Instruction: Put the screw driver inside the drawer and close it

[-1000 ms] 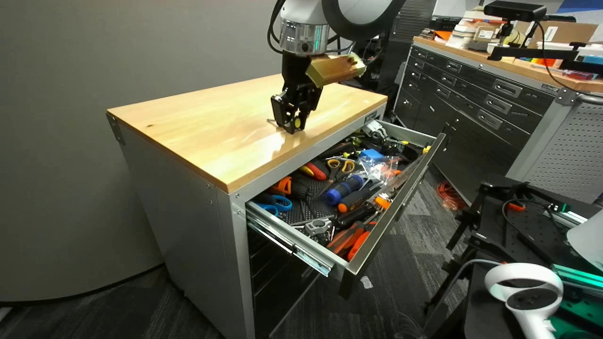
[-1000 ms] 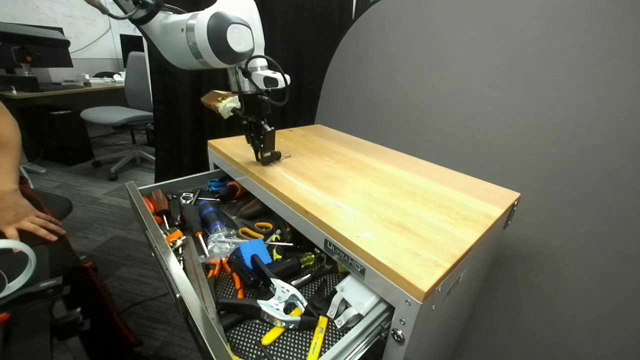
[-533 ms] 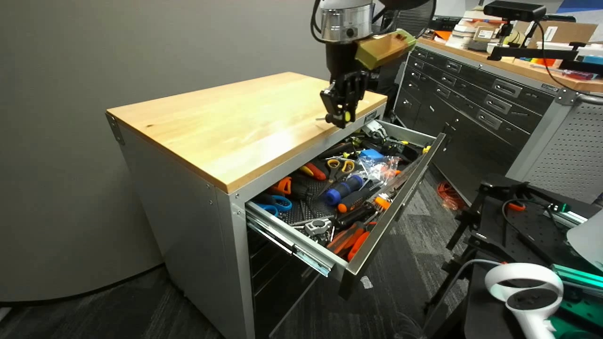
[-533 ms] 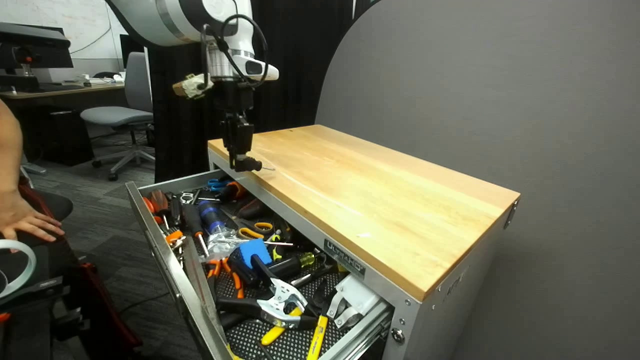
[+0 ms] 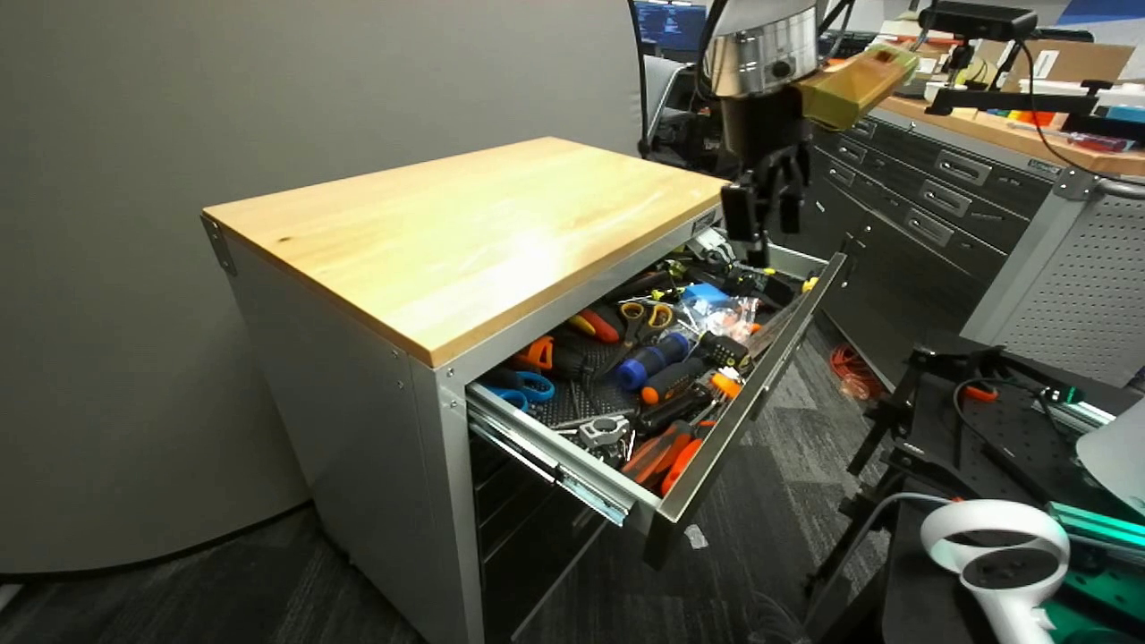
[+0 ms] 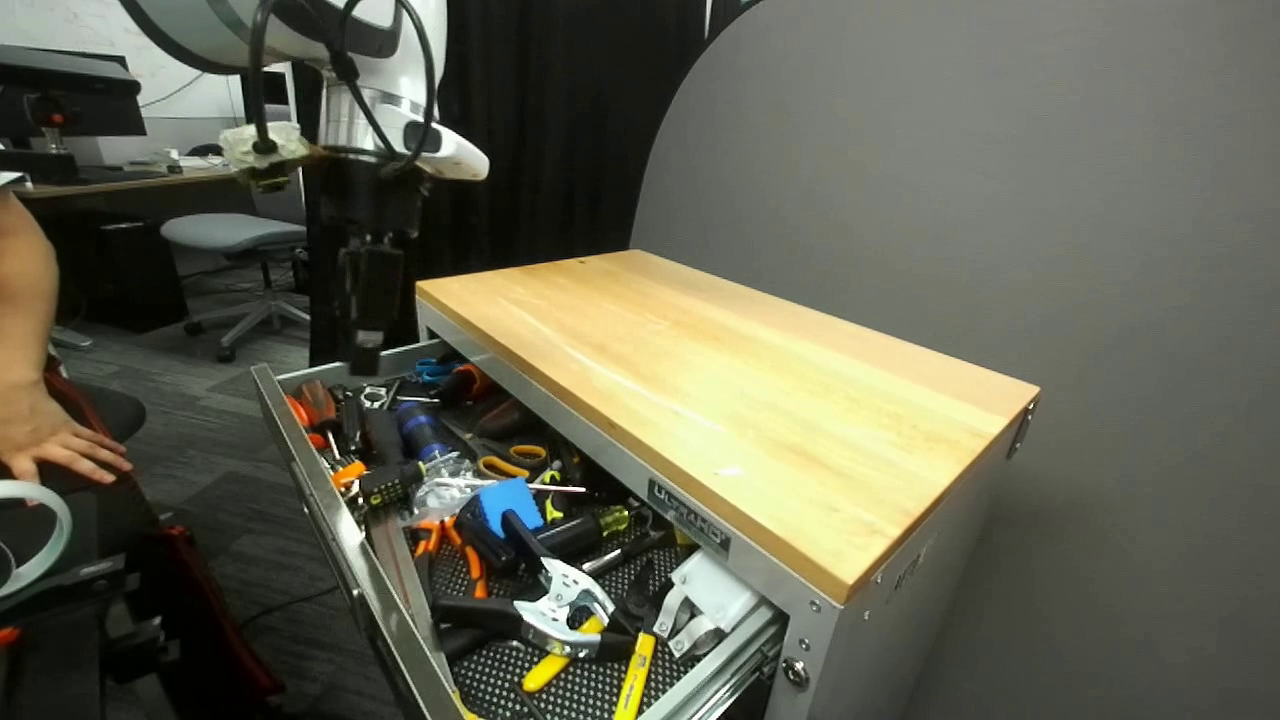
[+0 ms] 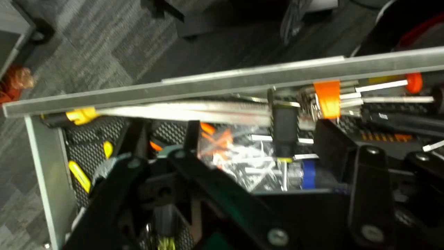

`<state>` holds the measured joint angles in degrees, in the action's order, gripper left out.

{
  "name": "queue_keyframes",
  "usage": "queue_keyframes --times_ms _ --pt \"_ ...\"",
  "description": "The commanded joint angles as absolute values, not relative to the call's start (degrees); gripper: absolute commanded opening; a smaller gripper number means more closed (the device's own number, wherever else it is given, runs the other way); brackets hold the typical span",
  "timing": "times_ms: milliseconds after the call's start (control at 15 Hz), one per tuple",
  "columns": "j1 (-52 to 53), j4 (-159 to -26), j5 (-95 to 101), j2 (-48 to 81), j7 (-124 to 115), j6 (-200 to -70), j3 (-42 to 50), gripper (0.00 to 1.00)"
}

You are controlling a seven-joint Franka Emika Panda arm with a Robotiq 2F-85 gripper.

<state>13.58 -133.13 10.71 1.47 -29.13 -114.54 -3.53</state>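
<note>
The screw driver is a stubby black tool with yellowish marks. It lies in the drawer among other tools in both exterior views (image 5: 723, 350) (image 6: 391, 485). In the wrist view the screw driver (image 7: 285, 130) shows its black handle, a yellow band and a thin silver shaft over a clear plastic bag. The light-grey drawer (image 5: 572, 449) is pulled far out under the wooden top; its front wall also shows in an exterior view (image 6: 345, 540) and the wrist view (image 7: 222, 82). My gripper (image 5: 763, 224) is open and empty above the drawer, its fingers (image 7: 262, 146) apart; it also shows dark in an exterior view (image 6: 368, 345).
The wooden cabinet top (image 5: 465, 233) stands beside the gripper. The drawer holds scissors, a blue-handled tool (image 5: 653, 360), orange-handled tools (image 5: 657, 454) and a spring clamp (image 6: 570, 605). A person's hand (image 6: 55, 440) rests near the drawer front. A black stand (image 5: 984, 447) is off the drawer's front.
My gripper has moved from over the wooden top out over the drawer and opened. The screw driver it held has been let go and now lies in the drawer.
</note>
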Motion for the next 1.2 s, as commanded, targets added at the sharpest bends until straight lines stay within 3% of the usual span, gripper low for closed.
queue_keyframes --times_ms 0,133,200,267,867,933,1133 --pt "10.8 -138.7 7.5 -4.3 -25.9 -104.1 -4.8 1.00" --pt "10.4 -141.3 5.4 -3.7 -24.4 -104.8 -5.3 1.00" --pt "10.5 -142.5 4.7 -2.5 -25.2 -107.0 -5.8 0.75" --pt "10.8 -143.3 4.5 -0.6 -27.3 -110.5 -6.5 0.75" --pt "14.8 -141.6 8.2 14.2 -42.5 -135.6 -8.5 0.05" --pt "15.4 -140.9 9.2 15.7 -44.7 -137.6 -7.8 0.00" --pt "17.3 -137.5 12.7 18.5 -50.9 -139.3 -6.5 0.00"
